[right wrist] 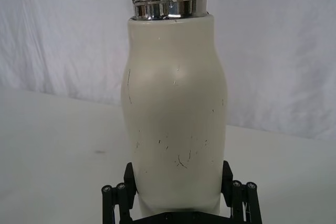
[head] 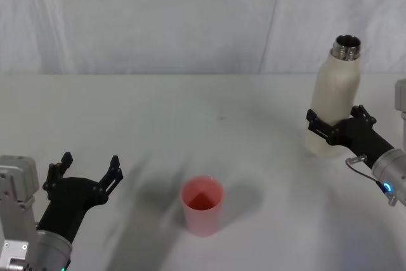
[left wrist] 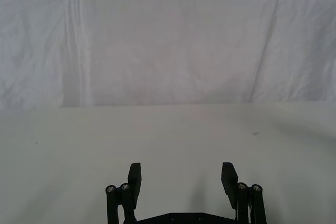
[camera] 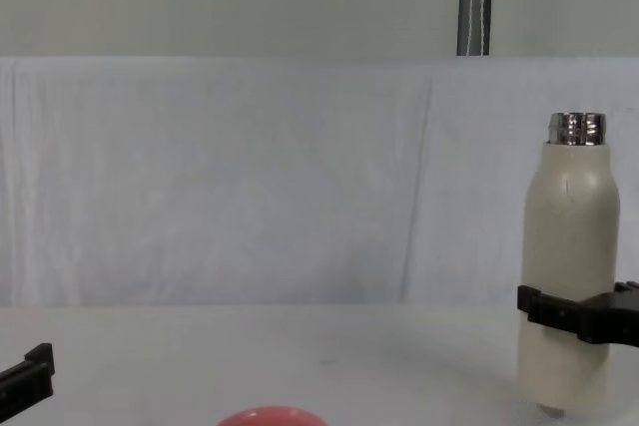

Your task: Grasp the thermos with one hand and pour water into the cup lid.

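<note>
While the right gripper (head: 337, 125) reaches in level from the table's right edge, its black blocky fingers (right wrist: 129, 178) clasp the lower body of the upright thermos (head: 333, 96), a matte cream bottle with rounded shoulders and a shiny threaded steel neck. At the near left corner the left gripper (head: 87, 171) hovers, spread wide. A smooth pink cup lid stands mouth-up near the front edge, at its middle.

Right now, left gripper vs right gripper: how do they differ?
The left gripper is open and empty, low at the near left; the right gripper is shut on the thermos at the far right. Both are black and point forward over the white table.
</note>
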